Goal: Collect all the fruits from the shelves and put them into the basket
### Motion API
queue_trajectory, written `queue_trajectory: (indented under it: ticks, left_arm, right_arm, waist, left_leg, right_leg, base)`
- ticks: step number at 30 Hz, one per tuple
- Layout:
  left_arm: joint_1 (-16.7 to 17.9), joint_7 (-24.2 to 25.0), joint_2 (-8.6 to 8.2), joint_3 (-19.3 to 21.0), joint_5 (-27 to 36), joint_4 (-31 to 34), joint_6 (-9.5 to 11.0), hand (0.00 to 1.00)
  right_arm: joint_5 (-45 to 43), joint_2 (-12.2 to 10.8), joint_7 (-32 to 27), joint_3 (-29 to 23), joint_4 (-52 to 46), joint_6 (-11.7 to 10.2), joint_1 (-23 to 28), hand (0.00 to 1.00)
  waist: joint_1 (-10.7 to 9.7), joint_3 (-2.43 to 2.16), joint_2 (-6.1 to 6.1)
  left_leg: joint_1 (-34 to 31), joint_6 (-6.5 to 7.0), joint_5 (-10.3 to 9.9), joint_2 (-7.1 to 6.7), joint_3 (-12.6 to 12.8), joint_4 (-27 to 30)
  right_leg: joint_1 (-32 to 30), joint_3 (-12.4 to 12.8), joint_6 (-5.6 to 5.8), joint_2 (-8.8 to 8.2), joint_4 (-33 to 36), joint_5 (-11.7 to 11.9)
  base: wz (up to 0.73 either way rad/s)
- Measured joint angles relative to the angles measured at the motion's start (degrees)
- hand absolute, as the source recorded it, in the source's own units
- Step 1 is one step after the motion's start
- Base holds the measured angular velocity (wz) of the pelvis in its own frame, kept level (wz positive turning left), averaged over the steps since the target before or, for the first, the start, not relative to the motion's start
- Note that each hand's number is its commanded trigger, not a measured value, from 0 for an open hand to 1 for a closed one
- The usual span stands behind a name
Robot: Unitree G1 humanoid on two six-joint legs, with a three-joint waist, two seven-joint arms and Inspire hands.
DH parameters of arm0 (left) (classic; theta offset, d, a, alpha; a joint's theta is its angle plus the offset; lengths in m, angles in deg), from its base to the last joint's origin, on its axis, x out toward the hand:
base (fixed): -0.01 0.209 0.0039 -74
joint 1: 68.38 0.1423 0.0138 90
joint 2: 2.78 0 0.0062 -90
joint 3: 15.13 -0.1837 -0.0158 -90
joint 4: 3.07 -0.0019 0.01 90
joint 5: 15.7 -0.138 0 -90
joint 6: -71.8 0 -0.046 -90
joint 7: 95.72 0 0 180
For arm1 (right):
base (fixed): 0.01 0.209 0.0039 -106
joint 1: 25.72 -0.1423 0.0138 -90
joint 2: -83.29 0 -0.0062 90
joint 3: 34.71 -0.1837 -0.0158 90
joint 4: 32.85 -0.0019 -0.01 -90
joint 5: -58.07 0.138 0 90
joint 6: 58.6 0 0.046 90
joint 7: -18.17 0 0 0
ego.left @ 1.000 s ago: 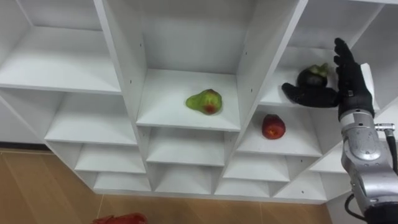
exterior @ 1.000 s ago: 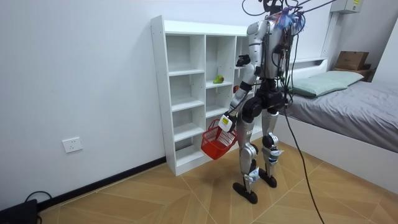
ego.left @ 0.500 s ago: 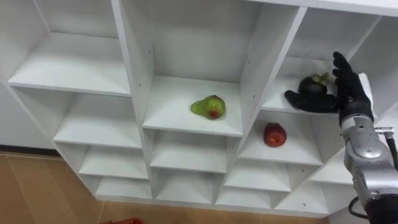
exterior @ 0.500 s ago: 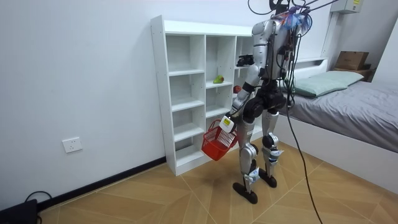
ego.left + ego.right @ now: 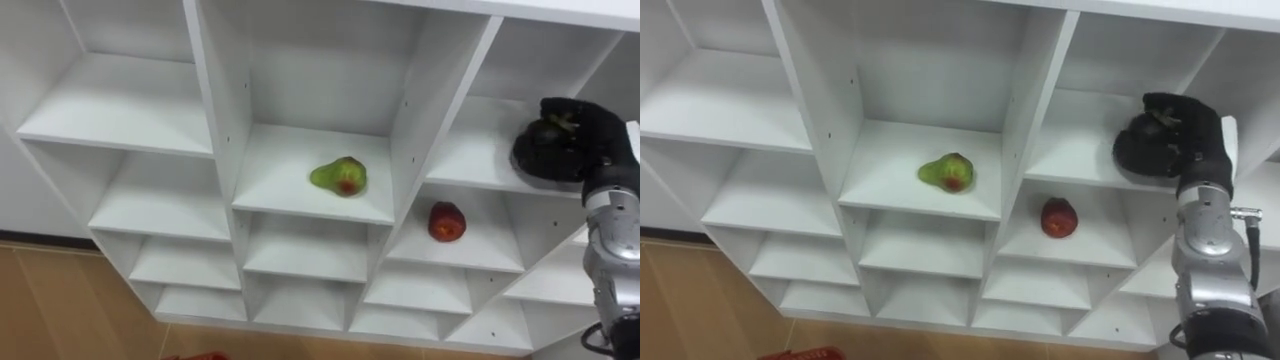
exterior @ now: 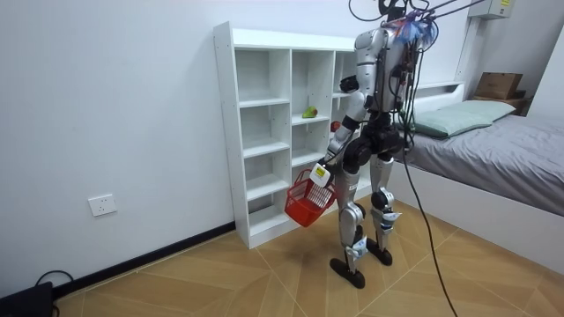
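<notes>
My right hand (image 5: 592, 140) reaches into the upper right compartment of the white closet (image 5: 300, 200), its fingers curled round a dark round fruit (image 5: 530, 150) that they mostly cover. A green pear-shaped fruit with a red patch (image 5: 340, 176) lies on the middle shelf. One compartment lower and to the right rests a red apple (image 5: 446, 221). In the room view I stand upright facing the closet (image 6: 264, 132), and my left hand (image 6: 319, 172) hangs low with a red basket (image 6: 307, 201) by its handle.
The other closet compartments hold nothing. Upright white dividers stand between the fruits. A bed (image 6: 493, 150) lies behind me at the room view's right, on a wooden floor (image 6: 220, 282).
My right hand's fingers, straight beside the dark fruit before, have curled round it. The eye view has shifted slightly.
</notes>
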Motion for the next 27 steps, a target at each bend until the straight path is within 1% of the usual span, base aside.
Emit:
queue_trajectory:
  ticks: [6,14,16,18,22,23,25,27]
  left_arm:
    - [0.17,0.00,0.01,0.01,0.02,0.00,0.00,1.00]
    - [0.20,0.10,0.03,0.06,0.02,-0.01,0.01,1.00]
    - [0.11,0.09,0.05,0.04,0.08,-0.01,0.01,1.00]
    - [0.11,0.07,0.09,0.05,0.09,0.00,0.01,1.00]
    - [-0.01,-0.03,0.10,-0.04,0.14,0.02,0.01,1.00]
    - [-0.08,-0.03,0.10,-0.06,0.09,0.03,0.01,1.00]
    - [-0.11,-0.05,0.09,-0.19,0.03,0.16,0.08,1.00]
    - [0.09,-0.03,0.09,-0.20,0.04,0.33,0.34,1.00]
  right_arm:
    - [-0.05,-0.15,0.20,-0.35,-0.56,0.07,0.30,1.00]
    - [-0.04,-0.35,0.36,-0.33,-0.96,0.44,0.26,1.00]
    - [-0.04,-0.50,0.35,-0.18,-2.19,0.93,0.78,1.00]
    - [-0.01,-0.55,0.30,0.36,-3.09,0.95,1.34,1.00]
    - [0.46,-0.93,0.29,1.66,-5.48,2.53,1.70,1.00]
    - [1.00,-1.08,0.32,1.72,-6.28,2.67,2.21,1.00]
    - [3.26,-2.05,0.42,1.86,-12.55,3.05,6.67,1.00]
    - [3.19,-2.92,0.96,1.91,-17.44,3.13,9.84,1.00]
  waist:
    - [-0.01,0.11,0.16]
    - [0.05,0.09,0.06]
    - [0.05,0.07,-0.09]
    - [0.10,0.04,-0.21]
    - [0.01,0.04,-0.41]
    - [0.02,0.04,-0.43]
    - [-0.01,0.00,-0.42]
    - [-0.14,0.01,-0.20]
  left_leg:
    - [0.07,0.00,-0.01,0.04,0.03,-0.55]
    - [0.05,0.00,-0.01,0.05,0.07,-0.61]
    - [0.12,0.00,-0.01,0.05,0.15,-0.65]
    - [0.22,0.01,0.00,0.05,0.31,-0.72]
    - [0.52,0.01,-0.01,0.12,1.23,-0.86]
    - [0.49,0.01,-0.01,0.14,1.32,-0.85]
    - [0.30,0.01,-0.02,0.17,1.31,-0.86]
    - [0.04,0.01,-0.03,0.19,1.33,-0.86]
  right_leg:
    - [-0.01,-0.01,0.00,0.05,0.03,0.00]
    - [-0.07,0.09,0.00,0.07,0.07,0.00]
    - [-0.16,0.34,0.00,0.08,0.07,0.00]
    - [-0.24,0.61,0.00,0.10,0.07,0.00]
    - [-0.76,1.75,-0.01,0.16,0.19,0.01]
    - [-0.79,1.84,-0.02,0.19,0.18,0.01]
    - [-0.82,1.77,-0.02,0.20,0.22,0.02]
    - [-0.97,1.80,-0.03,0.21,0.27,0.03]
  base:
    - [0.00]
    - [0.00]
    - [-0.04]
    - [-0.08]
    - [-0.12]
    - [-0.06]
    - [0.00]
    - [0.00]
